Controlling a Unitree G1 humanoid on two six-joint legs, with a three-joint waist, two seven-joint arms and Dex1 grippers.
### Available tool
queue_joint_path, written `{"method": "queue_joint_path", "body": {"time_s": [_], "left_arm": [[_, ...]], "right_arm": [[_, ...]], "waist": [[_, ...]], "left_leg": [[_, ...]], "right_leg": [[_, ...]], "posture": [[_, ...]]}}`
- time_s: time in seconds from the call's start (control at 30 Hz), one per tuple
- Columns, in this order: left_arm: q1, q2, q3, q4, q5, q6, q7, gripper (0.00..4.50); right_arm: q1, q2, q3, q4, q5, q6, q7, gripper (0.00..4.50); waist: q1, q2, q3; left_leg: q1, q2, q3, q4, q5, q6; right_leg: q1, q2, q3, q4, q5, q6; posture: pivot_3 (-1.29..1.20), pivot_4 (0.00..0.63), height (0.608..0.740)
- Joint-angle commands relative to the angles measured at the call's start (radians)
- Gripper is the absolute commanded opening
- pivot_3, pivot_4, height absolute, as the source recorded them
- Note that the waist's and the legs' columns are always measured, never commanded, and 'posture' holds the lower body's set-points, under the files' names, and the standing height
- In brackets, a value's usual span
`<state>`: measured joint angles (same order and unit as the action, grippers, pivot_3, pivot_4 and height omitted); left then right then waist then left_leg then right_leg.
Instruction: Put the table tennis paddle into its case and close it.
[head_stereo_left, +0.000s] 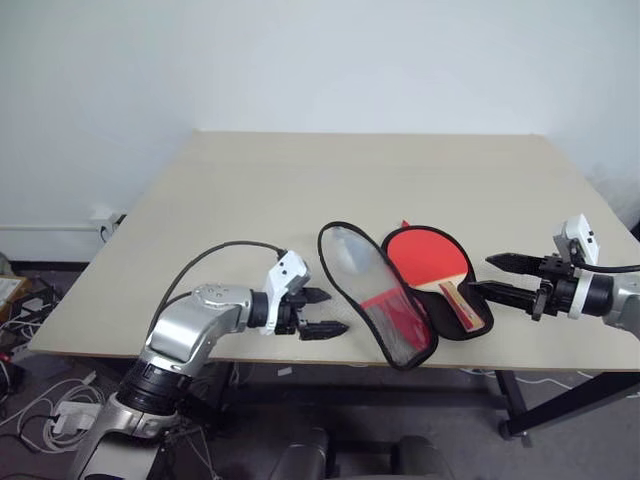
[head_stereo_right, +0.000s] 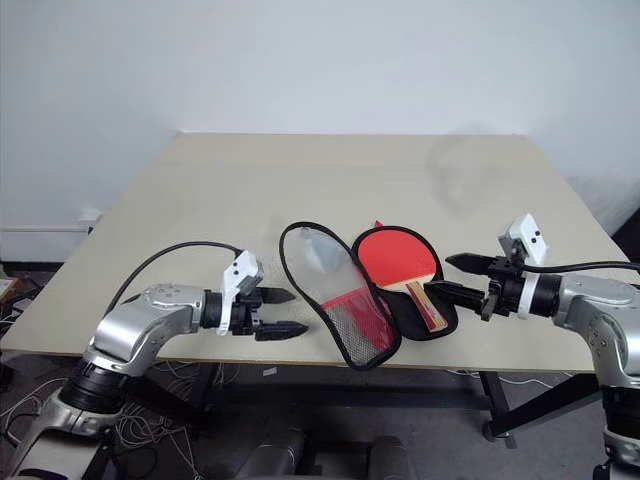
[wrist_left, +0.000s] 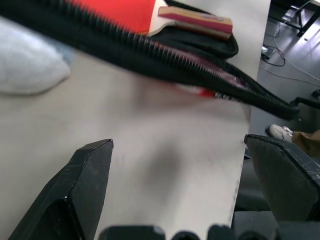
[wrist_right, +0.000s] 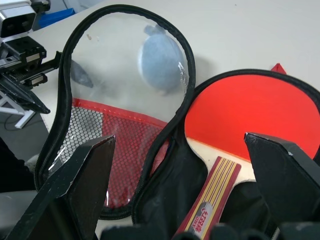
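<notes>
Behind everything ran a plain white wall, and in front of it the pale wooden table (head_stereo_left: 300, 190) carried the job near its front edge. We had the left gripper (head_stereo_left: 322, 313) with its two black fingers spread wide and empty, hovering just beside the case's open lid. We saw the right gripper (head_stereo_left: 492, 277) spread just as wide, empty too, near the handle end. Between them lay the paddle-shaped soft case with black zipper edging (head_stereo_left: 370, 290), opened flat, its translucent lid with red mesh toward the left gripper. The flat table tennis paddle with a round red rubber face and pale wooden handle (head_stereo_left: 430, 262) sat in the black half. Closing was what remained, we judged. The floppy lid could slip from the fingers, and the case lay near the table's edge, so a push might slide it off.
</notes>
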<state>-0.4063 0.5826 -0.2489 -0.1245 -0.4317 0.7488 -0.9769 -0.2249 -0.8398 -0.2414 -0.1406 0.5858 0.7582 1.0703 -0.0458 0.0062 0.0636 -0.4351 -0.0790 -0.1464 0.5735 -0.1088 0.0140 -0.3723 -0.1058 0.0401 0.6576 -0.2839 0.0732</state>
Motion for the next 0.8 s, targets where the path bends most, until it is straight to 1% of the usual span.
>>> {"method": "queue_joint_path", "body": {"time_s": [0.03,0.1,0.27,0.4,0.53,0.67,0.8], "left_arm": [[-0.038,-0.015,-0.004,0.003,0.017,-0.033,-0.006,4.50],[-0.059,-0.038,-0.015,0.019,0.026,-0.045,-0.006,4.50],[-0.147,-0.121,-0.031,0.077,0.038,-0.056,-0.005,4.50],[-0.239,-0.207,-0.034,0.156,0.041,-0.072,0.001,4.50],[-0.342,-0.294,-0.032,0.294,0.065,-0.114,0.008,4.50],[-0.438,-0.394,-0.040,0.486,0.116,-0.201,0.018,4.50],[-0.482,-0.459,-0.032,0.607,0.144,-0.262,0.019,4.50]], "right_arm": [[-0.024,-0.010,-0.003,-0.010,0.000,-0.025,-0.011,4.46],[-0.032,-0.001,-0.019,-0.010,0.013,-0.022,-0.029,4.46],[-0.084,0.034,-0.107,0.001,0.107,0.025,-0.090,4.46],[-0.094,0.057,-0.140,-0.004,0.142,0.039,-0.141,4.46],[-0.106,0.087,-0.162,0.001,0.157,0.038,-0.207,4.46],[-0.109,0.113,-0.181,-0.002,0.162,0.031,-0.262,4.46],[-0.109,0.130,-0.192,-0.004,0.166,0.026,-0.312,4.46]], "waist": [[0.000,0.000,0.000],[0.000,0.000,0.000],[0.001,-0.002,0.001],[0.003,-0.003,0.001],[0.002,-0.003,0.002],[0.001,-0.004,0.002],[0.000,-0.004,0.002]], "left_leg": [[0.000,0.000,0.000,0.000,0.000,0.000],[0.000,0.000,0.000,0.000,0.000,0.000],[-0.002,-0.001,0.000,0.002,0.000,0.000],[-0.002,-0.002,0.000,0.002,0.000,0.000],[-0.003,-0.002,0.000,0.003,0.000,0.000],[-0.003,-0.002,0.001,0.004,0.000,0.000],[-0.003,-0.002,0.001,0.004,0.000,0.001]], "right_leg": [[0.000,0.000,0.000,0.000,0.000,0.000],[0.000,0.000,0.000,0.000,0.000,0.000],[0.000,0.000,-0.001,0.000,0.000,0.000],[0.001,0.000,-0.003,-0.001,0.000,0.001],[0.001,0.000,-0.003,0.000,0.001,0.002],[0.002,0.001,-0.003,0.000,0.002,0.003],[0.002,0.001,-0.003,0.000,0.002,0.004]], "posture": [[0.00,0.000,0.740],[0.00,0.000,0.740],[0.00,0.000,0.740],[0.00,0.000,0.740],[0.00,0.000,0.740],[0.00,0.000,0.740],[0.00,0.000,0.740]]}}
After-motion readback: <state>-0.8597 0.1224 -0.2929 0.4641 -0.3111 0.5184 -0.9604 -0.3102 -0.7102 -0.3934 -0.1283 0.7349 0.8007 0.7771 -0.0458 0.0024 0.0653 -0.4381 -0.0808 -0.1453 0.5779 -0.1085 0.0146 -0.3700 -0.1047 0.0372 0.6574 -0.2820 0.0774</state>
